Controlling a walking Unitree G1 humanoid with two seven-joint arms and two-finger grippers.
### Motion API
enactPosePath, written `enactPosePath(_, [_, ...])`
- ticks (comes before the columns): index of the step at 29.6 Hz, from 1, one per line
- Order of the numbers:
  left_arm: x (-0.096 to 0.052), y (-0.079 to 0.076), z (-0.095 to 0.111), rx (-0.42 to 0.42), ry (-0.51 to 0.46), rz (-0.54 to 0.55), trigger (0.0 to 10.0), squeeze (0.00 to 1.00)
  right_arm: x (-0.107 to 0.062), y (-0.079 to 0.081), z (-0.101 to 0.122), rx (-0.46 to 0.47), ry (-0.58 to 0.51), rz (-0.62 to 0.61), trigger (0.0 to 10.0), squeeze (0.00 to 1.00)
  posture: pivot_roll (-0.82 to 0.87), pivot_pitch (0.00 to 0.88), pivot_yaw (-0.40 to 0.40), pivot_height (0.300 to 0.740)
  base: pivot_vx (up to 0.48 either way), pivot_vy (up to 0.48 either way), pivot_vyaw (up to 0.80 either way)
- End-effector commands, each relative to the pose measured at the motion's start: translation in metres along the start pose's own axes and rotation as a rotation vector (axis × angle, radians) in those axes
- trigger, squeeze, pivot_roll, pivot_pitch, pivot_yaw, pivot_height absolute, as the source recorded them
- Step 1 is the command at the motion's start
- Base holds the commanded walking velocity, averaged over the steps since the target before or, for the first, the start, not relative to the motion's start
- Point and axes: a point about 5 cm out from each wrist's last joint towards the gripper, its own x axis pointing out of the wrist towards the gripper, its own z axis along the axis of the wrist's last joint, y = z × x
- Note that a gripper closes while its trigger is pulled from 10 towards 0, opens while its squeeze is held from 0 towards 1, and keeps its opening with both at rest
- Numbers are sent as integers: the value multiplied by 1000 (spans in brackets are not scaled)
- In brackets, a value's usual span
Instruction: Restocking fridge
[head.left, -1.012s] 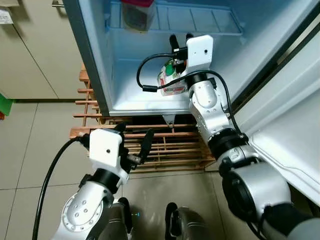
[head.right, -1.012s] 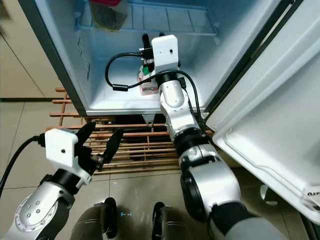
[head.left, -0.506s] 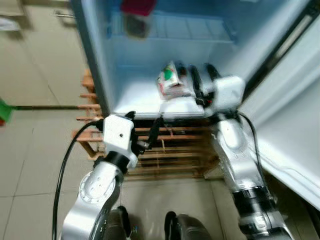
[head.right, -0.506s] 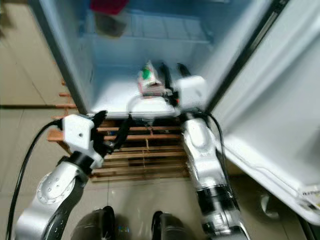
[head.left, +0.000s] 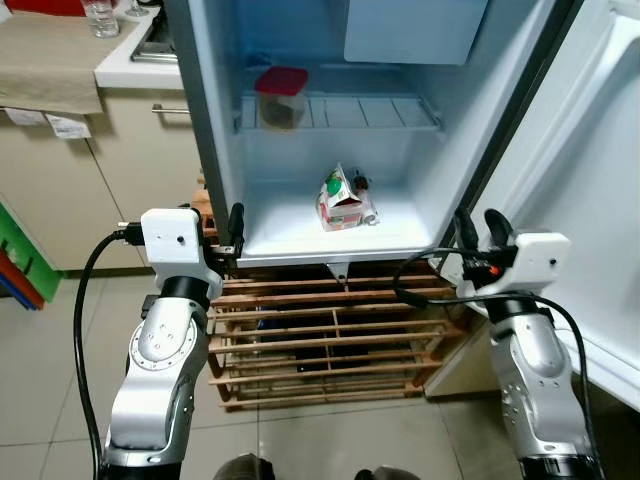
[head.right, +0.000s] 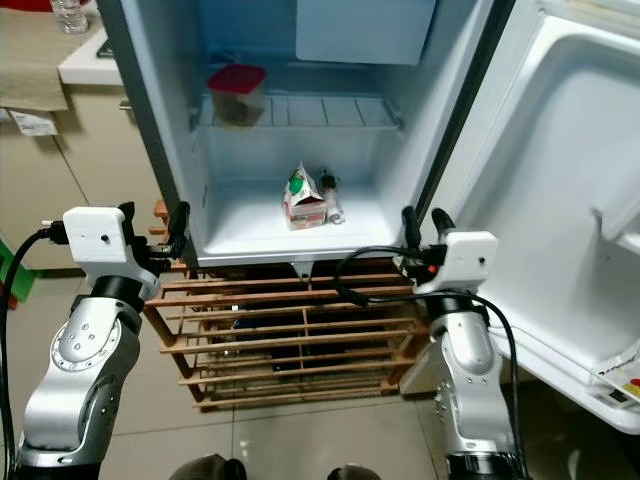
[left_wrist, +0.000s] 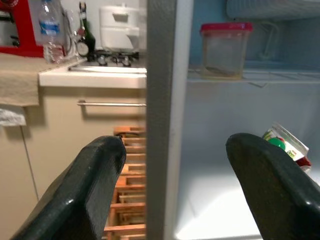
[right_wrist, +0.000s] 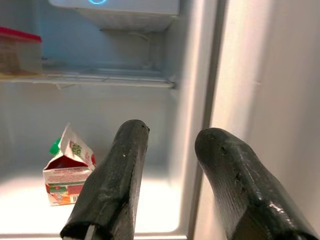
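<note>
R gripper (head.left: 478, 232) has pulled back out of the open white fridge (head.left: 300, 215) since 1 s ago, w/ camera raised too. It left the small red-and-white carton w/ green cap (head.left: 340, 199) standing on the fridge floor, mid-compartment, apart from both arms. R jaws open, empty, hovering by the fridge's right front edge. L gripper (head.left: 228, 230) sits at the left wall edge, jaws open, straddling the wall, prob just parked. Clear plastic tub w/ red lid (head.left: 279, 97) on the wire shelf above. Wooden slatted rack (head.left: 330, 330) under fridge. Carton placed; looks like the retreat step.
</note>
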Motion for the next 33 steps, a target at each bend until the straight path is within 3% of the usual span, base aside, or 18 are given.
enactPosePath(1, [3,-6,-1,27,-4,-49,10000,0,-5,-15,2,0,0,-75,10000,0,-62,0,18,740,0,0,0])
enactPosePath(6, [6,-18,6,82,-74,-162,10000,0,-6,-6,-1,19,0,-82,10000,0,-60,0,43,740,0,0,0])
enactPosePath(16, [11,-17,3,38,-66,-141,10000,0,-2,9,-4,24,16,-30,10000,0,-62,0,31,740,0,0,0])
enactPosePath(24, [15,-22,3,26,-77,-148,10000,0,3,11,-4,15,22,-10,10000,0,-67,0,26,740,0,-310,0])
enactPosePath(33, [15,-27,0,16,-70,-174,10000,0,3,14,-9,11,53,19,10000,0,-63,0,19,740,0,0,0])
